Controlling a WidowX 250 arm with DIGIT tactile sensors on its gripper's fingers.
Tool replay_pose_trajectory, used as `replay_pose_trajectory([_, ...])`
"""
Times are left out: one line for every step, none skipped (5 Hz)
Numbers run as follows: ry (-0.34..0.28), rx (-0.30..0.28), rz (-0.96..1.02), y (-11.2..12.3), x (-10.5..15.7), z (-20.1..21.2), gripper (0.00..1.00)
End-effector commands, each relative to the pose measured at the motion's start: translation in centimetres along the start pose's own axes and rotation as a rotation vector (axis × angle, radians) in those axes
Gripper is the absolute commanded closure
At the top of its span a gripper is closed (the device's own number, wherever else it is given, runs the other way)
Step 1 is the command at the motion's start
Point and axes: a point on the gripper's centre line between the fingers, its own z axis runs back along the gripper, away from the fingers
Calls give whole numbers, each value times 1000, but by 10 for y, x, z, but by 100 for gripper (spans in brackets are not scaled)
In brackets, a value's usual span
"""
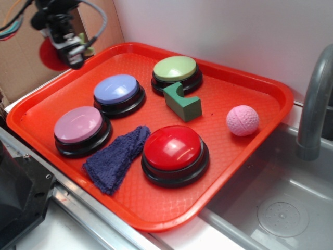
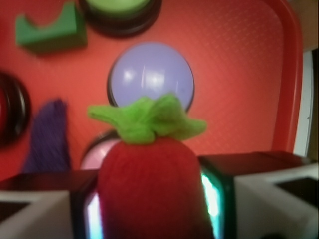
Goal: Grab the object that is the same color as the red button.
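Effectively complete: the pincer (image 2: 152,199) grips the red fruit (image 2: 149,184), raised clear of the tray (image 1: 260,83) below it; no grasp remains.

A white wall (image 1: 218,26) behind — steel sink (image 1: 281,208) and grey faucet (image 1: 317,99) at right.

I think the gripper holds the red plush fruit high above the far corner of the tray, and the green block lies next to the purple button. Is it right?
One detail is wrong. The exterior view shows the green block beside the green button, not the purple button. The gripper does hold the red plush fruit above the tray corner.
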Motion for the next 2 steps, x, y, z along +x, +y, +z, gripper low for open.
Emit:
replay_pose_trajectory([-96, 37, 113, -24, 40, 22, 100])
replay_pose_trajectory([-24, 48, 179, -23, 40, 13, 100])
